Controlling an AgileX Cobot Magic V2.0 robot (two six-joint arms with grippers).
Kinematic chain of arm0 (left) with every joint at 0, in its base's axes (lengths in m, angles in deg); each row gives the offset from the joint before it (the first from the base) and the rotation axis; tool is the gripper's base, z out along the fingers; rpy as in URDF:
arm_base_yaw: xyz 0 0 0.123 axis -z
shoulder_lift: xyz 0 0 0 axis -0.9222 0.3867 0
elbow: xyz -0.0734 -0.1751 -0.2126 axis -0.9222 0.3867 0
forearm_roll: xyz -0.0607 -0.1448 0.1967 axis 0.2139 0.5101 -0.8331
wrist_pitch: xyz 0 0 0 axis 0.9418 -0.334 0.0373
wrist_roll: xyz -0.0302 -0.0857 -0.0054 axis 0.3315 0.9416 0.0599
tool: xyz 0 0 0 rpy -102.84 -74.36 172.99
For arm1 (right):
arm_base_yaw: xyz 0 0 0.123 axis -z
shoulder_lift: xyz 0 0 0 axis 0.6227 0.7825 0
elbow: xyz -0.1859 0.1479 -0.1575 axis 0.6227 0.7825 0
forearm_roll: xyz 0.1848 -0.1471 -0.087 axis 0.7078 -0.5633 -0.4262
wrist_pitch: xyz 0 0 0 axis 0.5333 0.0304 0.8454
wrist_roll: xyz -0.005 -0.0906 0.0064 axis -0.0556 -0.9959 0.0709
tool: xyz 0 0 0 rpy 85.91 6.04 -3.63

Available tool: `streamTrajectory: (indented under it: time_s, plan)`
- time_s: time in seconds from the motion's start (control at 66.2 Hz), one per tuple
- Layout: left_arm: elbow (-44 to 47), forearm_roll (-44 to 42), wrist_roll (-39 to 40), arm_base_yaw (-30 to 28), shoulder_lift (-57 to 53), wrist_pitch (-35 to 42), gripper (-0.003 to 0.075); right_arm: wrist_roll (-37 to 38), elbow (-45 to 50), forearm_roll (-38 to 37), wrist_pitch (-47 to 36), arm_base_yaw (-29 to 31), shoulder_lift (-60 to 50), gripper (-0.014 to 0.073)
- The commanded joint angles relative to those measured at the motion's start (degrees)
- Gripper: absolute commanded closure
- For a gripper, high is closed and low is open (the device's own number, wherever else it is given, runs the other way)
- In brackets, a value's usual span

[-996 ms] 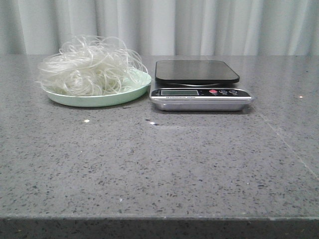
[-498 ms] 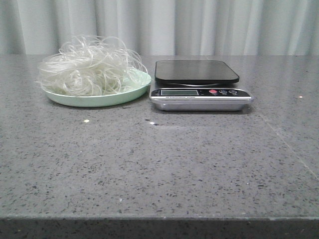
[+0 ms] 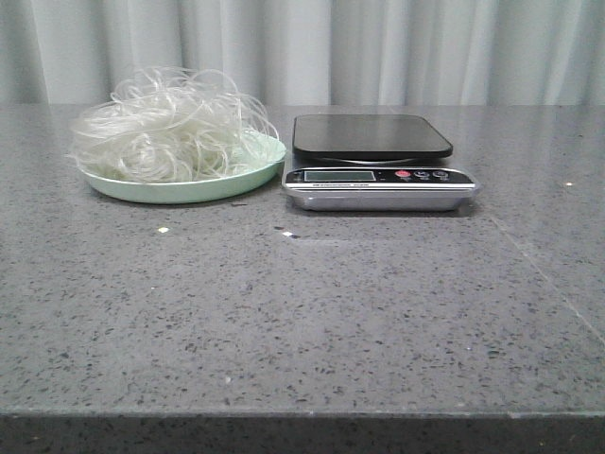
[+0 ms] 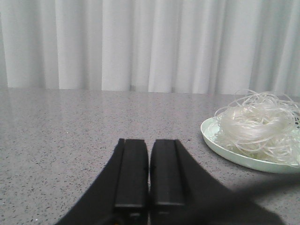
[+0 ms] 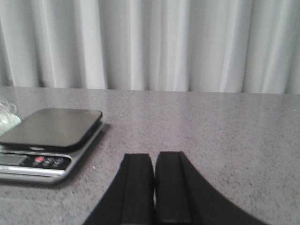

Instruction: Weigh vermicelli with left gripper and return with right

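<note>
Your vermicelli (image 3: 170, 126) sits heaped on the green plate (image 3: 248, 180), far-left on the surface (image 3: 312, 312), w/ the scale (image 3: 378, 161) just beside it, platform bare. Left pincer (image 4: 149, 172) is pressed closed, nothing in it, near the plate. Right pincer (image 5: 154, 185) same: closed, holding nothing, near the scale.

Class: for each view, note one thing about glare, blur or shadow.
Front view: small glints on the table before the scale. Left wrist view: dark blurred band below the plate. Right wrist view: the scale looks soft.
</note>
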Motion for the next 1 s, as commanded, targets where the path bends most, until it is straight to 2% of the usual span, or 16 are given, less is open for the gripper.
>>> streamTrajectory:
  time_s: [0.0, 0.211, 0.377, 0.981]
  plan:
    - [0.4, 0.0, 0.6, 0.4, -1.1, 4.9, 0.0594, 1.0, 2.4, -2.7, -6.8, -0.3, -2.3, 0.0414]
    - [0.4, 0.0, 0.6, 0.4, -1.1, 4.9, 0.0594, 1.2, 7.3, -3.5, -9.0, -3.0, -4.3, 0.0414]
    - [0.4, 0.0, 0.6, 0.4, -1.1, 4.9, 0.0594, 3.9, 7.2, -8.3, -12.4, -2.8, -4.3, 0.0414]
    - [0.4, 0.0, 0.6, 0.4, -1.1, 4.9, 0.0594, 3.9, 7.2, -6.5, -13.7, -2.6, -4.3, 0.0414]
